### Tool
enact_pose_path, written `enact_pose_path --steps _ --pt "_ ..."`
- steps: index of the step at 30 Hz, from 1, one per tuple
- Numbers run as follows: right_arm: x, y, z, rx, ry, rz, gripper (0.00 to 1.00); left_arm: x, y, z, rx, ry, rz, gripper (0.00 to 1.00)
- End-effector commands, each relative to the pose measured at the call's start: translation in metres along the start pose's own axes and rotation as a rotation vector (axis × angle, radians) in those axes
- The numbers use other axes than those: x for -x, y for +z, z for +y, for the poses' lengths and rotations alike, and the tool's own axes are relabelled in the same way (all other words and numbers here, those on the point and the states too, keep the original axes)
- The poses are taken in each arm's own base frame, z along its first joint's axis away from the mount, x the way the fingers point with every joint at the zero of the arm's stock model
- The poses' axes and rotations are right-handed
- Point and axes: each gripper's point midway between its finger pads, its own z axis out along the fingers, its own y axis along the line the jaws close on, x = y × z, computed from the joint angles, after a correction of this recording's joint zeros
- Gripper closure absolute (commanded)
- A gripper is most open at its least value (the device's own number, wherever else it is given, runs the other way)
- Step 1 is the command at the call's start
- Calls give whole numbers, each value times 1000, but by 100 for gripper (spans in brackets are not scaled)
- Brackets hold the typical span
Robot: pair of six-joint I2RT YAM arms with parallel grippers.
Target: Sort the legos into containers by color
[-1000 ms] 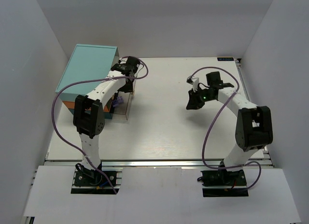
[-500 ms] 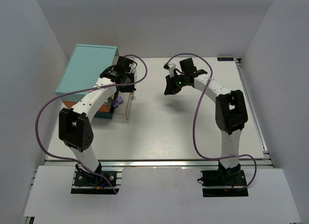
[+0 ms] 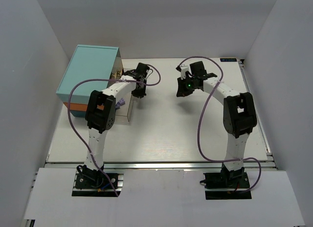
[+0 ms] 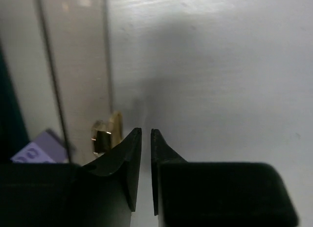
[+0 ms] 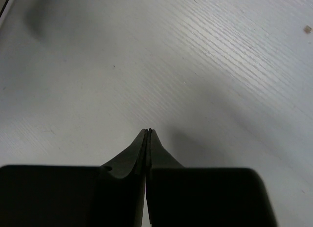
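Seemingly between bricks in the sorting. Barely parted and empty, left pincer just beside the clear plastic drawer of the boxy teal-topped cabinet, a pale purple studded brick inside. Clenched on nothing, right pincer above the white, faintly grained desk. Next, probably: locate another brick, then spread wide for a small, hard, slippery block.

Overhead camera looks down; wrist cameras hug the table.
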Motion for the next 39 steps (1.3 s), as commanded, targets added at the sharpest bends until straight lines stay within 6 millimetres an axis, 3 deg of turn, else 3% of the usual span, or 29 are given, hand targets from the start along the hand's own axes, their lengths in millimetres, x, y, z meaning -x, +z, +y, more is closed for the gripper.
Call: enact_pose_path --steps 1,2,5,9,13,18,21,22,23,24,26,28,29,31,32,33,34,35,36,37,39 --pt "18 -26 0 -34 -11 -71 100 41 -30 40 227 2 -123 74" --pt "17 -27 -2 -37 -9 -71 100 41 -32 56 297 -13 -127 67" --pt "15 -34 -9 -46 1 -77 100 37 -35 79 410 -39 -125 46" --pt "13 -36 -14 -46 13 -80 100 32 -39 95 469 -37 -121 29" --pt "12 -38 -19 -46 30 -83 100 23 -37 103 494 -38 -96 23" --pt "10 -43 -25 -58 41 -86 100 19 -35 109 513 -44 -74 22" --pt "9 -47 -25 -64 27 -89 100 29 -45 101 457 -54 -105 47" --pt "7 -48 -24 -62 23 -85 100 34 -46 90 411 -50 -122 58" --pt "7 -51 -23 -64 14 -87 100 38 -50 87 387 -57 -138 79" --pt "6 -51 -22 -61 -7 -87 100 43 -59 78 356 -48 -162 86" --pt "4 -56 -19 -56 -32 -91 100 54 -65 60 242 -55 -201 93" --pt "-1 -57 -15 -42 -60 -86 100 65 -82 44 133 -69 -251 94" --pt "0 -61 -13 -38 -73 -93 92 67 -88 30 43 -63 -262 93" --pt "-2 -63 -10 -20 -103 -93 77 72 -109 14 -72 -52 -311 88" --pt "-5 -65 -7 -15 -110 -92 65 70 -116 -2 -169 -36 -316 82" --pt "-5 -66 -6 -14 -115 -94 60 76 -126 -11 -232 -44 -353 69" --pt "-7 -67 -5 -11 -124 -93 54 66 -136 -22 -314 -33 -357 62" --pt "-7 -71 -3 -13 -126 -98 52 62 -148 -38 -422 -27 -361 56" --pt "-6 -73 -4 -19 -130 -106 50 66 -159 -44 -470 -33 -402 39" --pt "-4 -75 -4 -28 -126 -113 49 55 -170 -46 -510 -38 -412 32" --pt "7 -86 2 -28 -116 -143 44 52 -188 -55 -599 -73 -450 17"
